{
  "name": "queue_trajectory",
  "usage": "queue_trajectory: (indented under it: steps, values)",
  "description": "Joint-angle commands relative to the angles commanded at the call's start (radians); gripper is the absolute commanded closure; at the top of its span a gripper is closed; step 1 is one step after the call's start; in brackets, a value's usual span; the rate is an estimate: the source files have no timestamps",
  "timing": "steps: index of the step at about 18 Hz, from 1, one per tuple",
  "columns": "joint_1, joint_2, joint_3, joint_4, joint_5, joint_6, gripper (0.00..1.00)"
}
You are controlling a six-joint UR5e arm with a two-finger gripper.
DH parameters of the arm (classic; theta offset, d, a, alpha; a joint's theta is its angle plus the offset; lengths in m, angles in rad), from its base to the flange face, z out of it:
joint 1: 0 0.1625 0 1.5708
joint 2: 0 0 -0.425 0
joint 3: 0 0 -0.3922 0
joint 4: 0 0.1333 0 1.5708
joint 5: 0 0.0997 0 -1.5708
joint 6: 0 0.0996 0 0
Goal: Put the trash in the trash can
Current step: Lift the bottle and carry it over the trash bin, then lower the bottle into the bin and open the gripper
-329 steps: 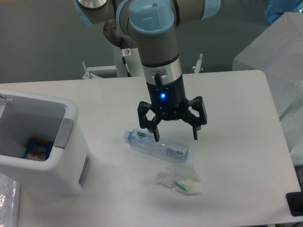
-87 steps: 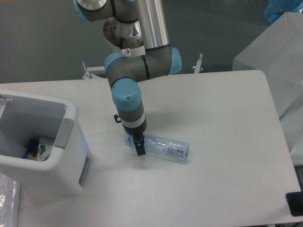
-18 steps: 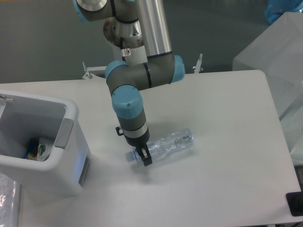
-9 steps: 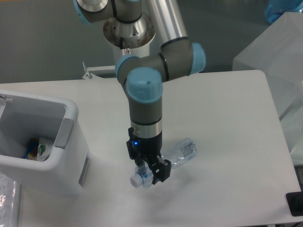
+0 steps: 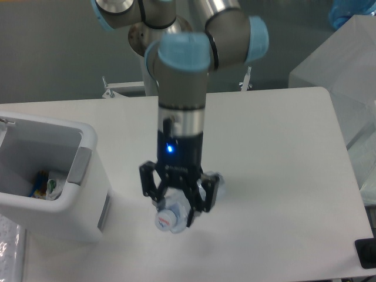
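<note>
My gripper [image 5: 178,201] hangs above the middle of the table, shut on the clear crinkled bottle [image 5: 174,214]. The bottle's pale cap [image 5: 164,221] points toward the camera and down to the left, while its far end pokes out behind the right finger [image 5: 207,195]. The bottle looks lifted off the tabletop. The white trash can [image 5: 88,176] stands at the left edge, well left of the gripper. Inside it lies the crumpled white wrapper [image 5: 54,184] with green marks.
A blue-and-yellow snack packet [image 5: 39,183] lies in the bin beside the wrapper. A translucent box [image 5: 343,64] rises at the table's far right. A black object [image 5: 365,252] sits off the front right corner. Metal brackets [image 5: 245,79] stand along the back edge.
The wrapper has gone from the table into the bin. The gripper closed on the bottle's neck end, swung it round and has now raised it off the table toward the camera.
</note>
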Motion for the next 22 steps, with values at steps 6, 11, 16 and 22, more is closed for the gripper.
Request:
queue_trajectory:
  steps: [6, 11, 16, 22]
  values:
    - [-0.104, 0.063, 0.022, 0.0, -0.022, -0.148, 0.4]
    - [-0.158, 0.091, 0.031, 0.0, -0.022, -0.224, 0.4]
    - [-0.235, 0.104, 0.025, 0.0, -0.019, -0.249, 0.4]
    - [-0.307, 0.085, -0.021, 0.0, -0.02, -0.252, 0.4]
